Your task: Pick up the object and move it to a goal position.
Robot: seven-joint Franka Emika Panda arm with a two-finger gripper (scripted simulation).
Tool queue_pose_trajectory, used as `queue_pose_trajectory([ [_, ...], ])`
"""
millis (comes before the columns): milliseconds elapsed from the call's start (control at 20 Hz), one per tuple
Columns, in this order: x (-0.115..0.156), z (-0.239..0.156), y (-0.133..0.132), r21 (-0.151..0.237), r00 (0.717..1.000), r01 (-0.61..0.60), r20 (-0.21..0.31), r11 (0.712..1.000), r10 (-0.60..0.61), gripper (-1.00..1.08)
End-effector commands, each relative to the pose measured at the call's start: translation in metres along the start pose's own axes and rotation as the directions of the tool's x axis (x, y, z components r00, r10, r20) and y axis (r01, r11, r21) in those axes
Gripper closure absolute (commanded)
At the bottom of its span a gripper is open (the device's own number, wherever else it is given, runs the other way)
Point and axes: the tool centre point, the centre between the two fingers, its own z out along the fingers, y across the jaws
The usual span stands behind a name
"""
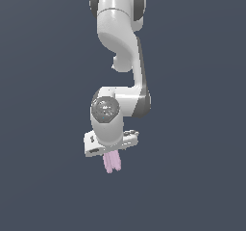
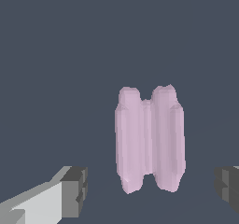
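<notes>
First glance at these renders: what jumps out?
The pale pink ridged block, two lobes with a groove between, stands out against the dark grey ground. In the wrist view it sits between the open claw's fingers, untouched. In the exterior view the white arm hangs directly over it.

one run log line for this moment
phase: pre-grasp | gripper: open, jaws either side of small pale pink ridged block, no contact | block: not lifted

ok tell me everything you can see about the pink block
The pink block is pale pink and matte, two rounded lobes joined by a shallow groove, with faceted, slightly ragged ends. In the wrist view it sits between the open pincer fingers, a clear gap on each side, touching neither. In the exterior view it shows just beneath the pincer, pointing away from it. Nothing else touches it that can be seen.
</notes>
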Motion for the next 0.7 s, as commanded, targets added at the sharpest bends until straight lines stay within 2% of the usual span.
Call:
queue_pose_trajectory([
  [0, 0.004, 0.007, 0.005, 0.0, 1.0, 0.014, 0.0, 1.0, -0.014, -0.92],
  [650, 0.007, 0.022, 0.012, 0.0, 0.999, 0.032, 0.003, 1.0, -0.032, -0.92],
])
